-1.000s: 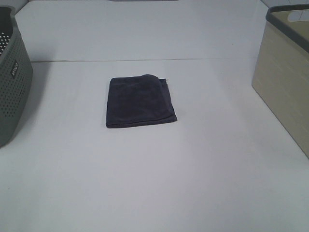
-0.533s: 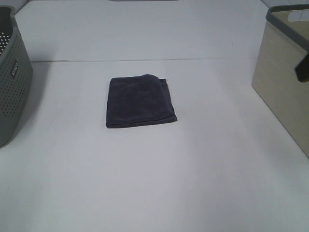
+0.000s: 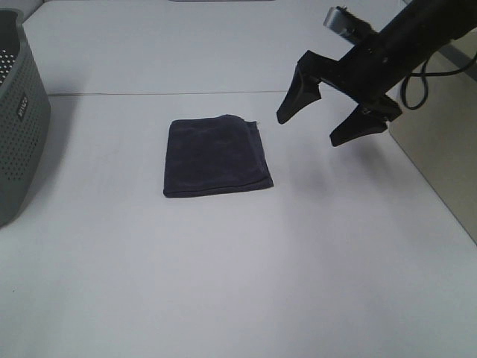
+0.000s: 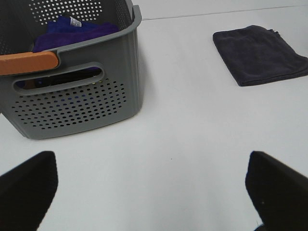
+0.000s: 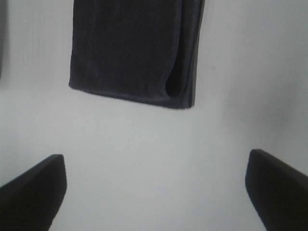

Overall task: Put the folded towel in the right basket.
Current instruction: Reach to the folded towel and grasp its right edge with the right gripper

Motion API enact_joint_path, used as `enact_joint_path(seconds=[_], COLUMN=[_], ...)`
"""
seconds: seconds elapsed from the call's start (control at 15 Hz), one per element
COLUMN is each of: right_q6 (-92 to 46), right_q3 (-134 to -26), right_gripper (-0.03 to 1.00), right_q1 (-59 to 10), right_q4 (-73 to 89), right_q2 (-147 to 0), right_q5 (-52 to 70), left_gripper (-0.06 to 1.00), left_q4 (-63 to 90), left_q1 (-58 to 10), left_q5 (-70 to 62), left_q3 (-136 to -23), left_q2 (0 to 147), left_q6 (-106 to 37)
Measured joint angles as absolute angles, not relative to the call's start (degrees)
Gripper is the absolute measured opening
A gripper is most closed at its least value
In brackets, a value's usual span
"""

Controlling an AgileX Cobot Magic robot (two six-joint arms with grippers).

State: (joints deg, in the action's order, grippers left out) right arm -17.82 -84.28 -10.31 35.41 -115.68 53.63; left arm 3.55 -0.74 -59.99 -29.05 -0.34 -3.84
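So, exterior high view first: the folded towel [image 3: 217, 157] lies flat on the white table [image 3: 223, 298], a bit left of center and nowhere near the right basket [image 3: 440, 171] at the right edge. The right gripper [image 3: 308, 130] reaches in from the upper right and hangs above the table just right of the towel. Its fingers are spread wide with nothing in them. The grey left basket [image 3: 19, 127] sits at the far left edge.

Left wrist view: the left gripper [image 4: 154, 192] is spread wide too and holds nothing. It's parked near the grey basket, which has a purple cloth [image 4: 77, 30] inside, and the towel is well off beyond it.

Right wrist view: the towel's near edge is ahead of the open fingers [image 5: 31, 187], not between them yet.

I'd say this is the approach step and the grab isn't done. The next move calls for dropping down and sliding over onto the towel's near edge, then pinching all the layers so it doesn't unfold.

Compared to half a second ago, only a dark sliver of arm showed at the right edge; now the whole gripper is out over the table. The towel hasn't budged.
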Motion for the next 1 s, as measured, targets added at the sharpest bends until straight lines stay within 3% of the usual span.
enact_joint_path(seconds=[0.4, 0.8, 1.0], right_q6=[-18.96, -18.96, -18.56], right_q3=[-103.02, -107.77, -108.86], right_gripper=[0.96, 0.96, 0.91], right_q1=[-10.31, -10.83, -17.25], right_q4=[39.65, 40.62, 47.21], right_q2=[-134.82, -140.95, -144.16], right_q5=[53.86, 53.46, 50.31], left_gripper=[0.99, 0.99, 0.99], left_q4=[3.55, 3.55, 3.61], left_q1=[-0.74, -0.74, -0.74], left_q5=[-59.99, -59.99, -59.99], left_q3=[-29.05, -29.05, -29.05], left_q2=[-0.34, -0.34, -0.34], left_q6=[-3.84, -3.84, -3.84])
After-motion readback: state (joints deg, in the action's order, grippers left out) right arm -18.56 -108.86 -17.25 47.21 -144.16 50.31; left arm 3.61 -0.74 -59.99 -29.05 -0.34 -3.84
